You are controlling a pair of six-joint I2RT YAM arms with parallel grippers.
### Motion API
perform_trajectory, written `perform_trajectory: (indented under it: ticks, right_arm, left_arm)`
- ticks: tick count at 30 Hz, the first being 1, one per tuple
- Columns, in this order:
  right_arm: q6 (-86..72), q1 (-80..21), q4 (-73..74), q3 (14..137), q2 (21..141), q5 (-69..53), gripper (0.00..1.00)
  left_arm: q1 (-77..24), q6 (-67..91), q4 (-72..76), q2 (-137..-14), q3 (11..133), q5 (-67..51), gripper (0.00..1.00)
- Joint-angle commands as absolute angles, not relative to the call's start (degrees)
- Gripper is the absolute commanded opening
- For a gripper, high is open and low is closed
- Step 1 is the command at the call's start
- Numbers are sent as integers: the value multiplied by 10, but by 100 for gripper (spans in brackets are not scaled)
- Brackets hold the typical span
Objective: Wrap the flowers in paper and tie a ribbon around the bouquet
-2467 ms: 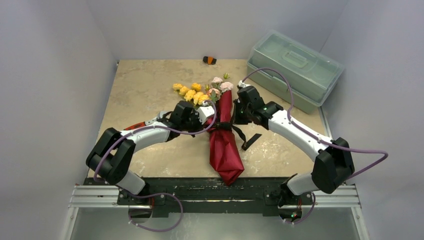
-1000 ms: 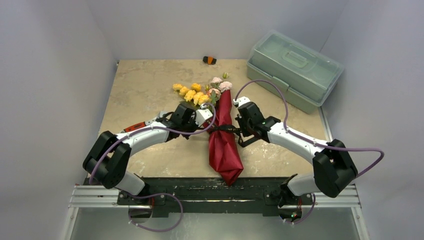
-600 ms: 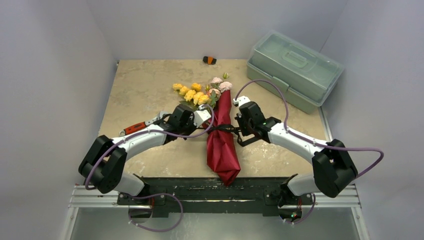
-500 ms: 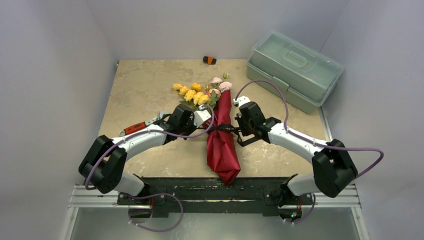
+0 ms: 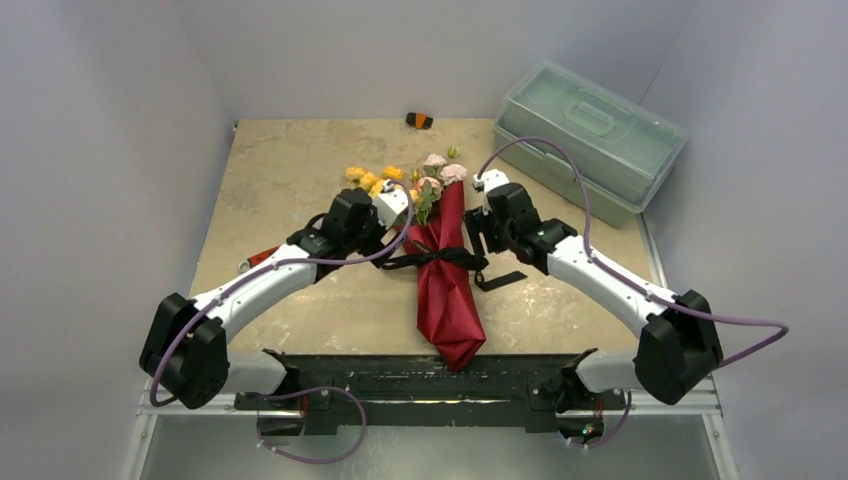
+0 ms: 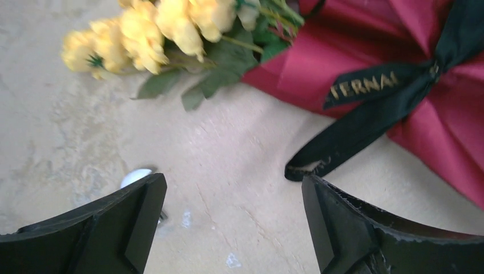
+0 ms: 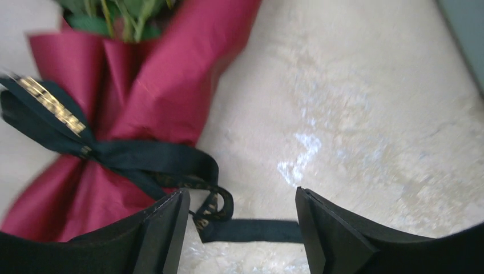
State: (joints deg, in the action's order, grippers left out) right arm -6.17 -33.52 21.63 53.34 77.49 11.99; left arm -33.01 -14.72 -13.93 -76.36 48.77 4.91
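The bouquet (image 5: 447, 280) lies on the table, a long cone of dark red paper (image 5: 450, 310) with yellow and pink flowers (image 5: 385, 181) at its far end. A black ribbon (image 5: 436, 257) is knotted round its middle, and both tails lie loose on the table. My left gripper (image 5: 403, 213) hovers open just left of the cone's top. In the left wrist view it (image 6: 234, 191) is empty, with a ribbon (image 6: 365, 114) tail beside its right finger. My right gripper (image 5: 478, 228) stands open right of the knot. The right wrist view shows it (image 7: 240, 200) above a ribbon (image 7: 251, 231) tail, apart from the paper (image 7: 171, 85).
A translucent green lidded box (image 5: 590, 140) stands at the back right. A small orange-and-black object (image 5: 419, 120) sits by the back wall. A red-handled tool (image 5: 262, 257) lies under my left arm. A small white round thing (image 6: 134, 177) rests by the left finger.
Both grippers were shut on the ribbon's ends, pulling them apart. Now both have opened, let go and drawn back toward the flower end. The ribbon tails have dropped onto the table.
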Motion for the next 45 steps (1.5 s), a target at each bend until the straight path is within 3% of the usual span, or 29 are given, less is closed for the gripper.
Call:
perform_trajectory:
  ticks: [1,4,7,8,14,22,28,45]
  right_arm:
    - [-59,-335,233,627,744,129,77]
    - [-50,-335,237,675,729,155,79]
    - [-63,-335,208,712,703,189,98]
    - [-68,-335,193,718,693,196,99]
    - [-173,-335,143,696,620,229,99]
    - [-408,-335,344,600,501,323,99]
    - [-497,-335,382,513,403,308,99]
    - [-483,-335,325,523,441,298,99]
  left_arm:
    - [-329,-101,-137,-733,554,73,98]
    - [-330,-64,-135,-718,590,99,99]
    - [-328,13,-128,-706,633,139,100]
    - [-328,30,-132,-703,647,152,100]
    - [-329,62,-160,-664,644,202,100]
    - [-329,138,-135,-521,516,318,100]
    - [-328,172,-181,-491,495,335,100]
    - [-329,183,-201,-499,500,334,99]
